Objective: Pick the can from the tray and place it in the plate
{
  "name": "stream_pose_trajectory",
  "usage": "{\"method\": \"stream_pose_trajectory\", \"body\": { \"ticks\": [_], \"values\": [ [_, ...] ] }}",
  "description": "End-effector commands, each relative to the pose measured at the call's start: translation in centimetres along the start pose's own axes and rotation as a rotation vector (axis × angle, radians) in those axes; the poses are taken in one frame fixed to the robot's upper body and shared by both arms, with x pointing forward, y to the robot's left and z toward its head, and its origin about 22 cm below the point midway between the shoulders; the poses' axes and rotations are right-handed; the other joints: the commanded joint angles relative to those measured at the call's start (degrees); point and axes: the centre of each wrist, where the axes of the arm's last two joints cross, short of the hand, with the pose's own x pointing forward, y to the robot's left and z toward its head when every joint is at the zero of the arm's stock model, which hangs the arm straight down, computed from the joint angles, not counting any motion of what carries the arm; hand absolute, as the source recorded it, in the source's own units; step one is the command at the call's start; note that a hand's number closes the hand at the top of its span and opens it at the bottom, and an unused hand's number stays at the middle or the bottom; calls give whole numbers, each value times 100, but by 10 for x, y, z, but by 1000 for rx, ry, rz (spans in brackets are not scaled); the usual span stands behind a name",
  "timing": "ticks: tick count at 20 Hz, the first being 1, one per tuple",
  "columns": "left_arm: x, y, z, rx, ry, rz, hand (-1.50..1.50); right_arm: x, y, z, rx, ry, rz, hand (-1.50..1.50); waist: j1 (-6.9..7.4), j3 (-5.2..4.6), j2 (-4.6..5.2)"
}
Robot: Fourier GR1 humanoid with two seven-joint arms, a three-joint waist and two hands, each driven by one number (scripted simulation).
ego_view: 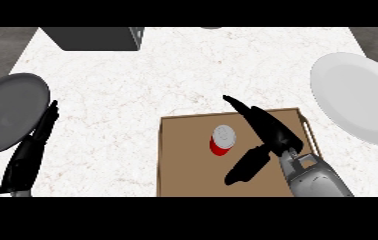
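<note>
Can upright on tray, no legible label.

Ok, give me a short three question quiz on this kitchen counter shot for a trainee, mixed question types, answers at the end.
1. True or false: the can is standing on the brown tray.
2. Multiple choice: the right hand is A) curled round the can, B) open beside the can, not holding it, C) resting on the white plate.
3. Fill in the missing word: the left hand shows at the view's left edge, beside a ____ plate.

Key: 1 true. 2 B. 3 grey.
</note>
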Motion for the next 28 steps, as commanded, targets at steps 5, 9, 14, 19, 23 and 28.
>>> {"method": "stream_pose_trajectory", "body": {
  "ticks": [5,9,14,19,23,28],
  "values": [
    [-3,-9,16,8,-4,-11,0,-17,4,-5,50,41,34,-150,-10,1,-3],
    [12,-2,1,23,9,21,0,-3,26,-17,45,35,24,-150,-12,1,-3],
    [3,-3,6,-3,-10,-8,0,-27,29,-24,59,5,24,-150,-12,1,-1],
    [4,6,6,7,-2,4,0,-21,48,-39,11,-60,-18,150,-1,2,-1],
    [-2,-7,8,13,6,24,0,-78,-39,-21,-46,-13,80,150,-16,6,16],
    [-6,6,11,52,21,7,0,-136,-147,49,-233,234,307,150,-363,53,89]
  ]
}}
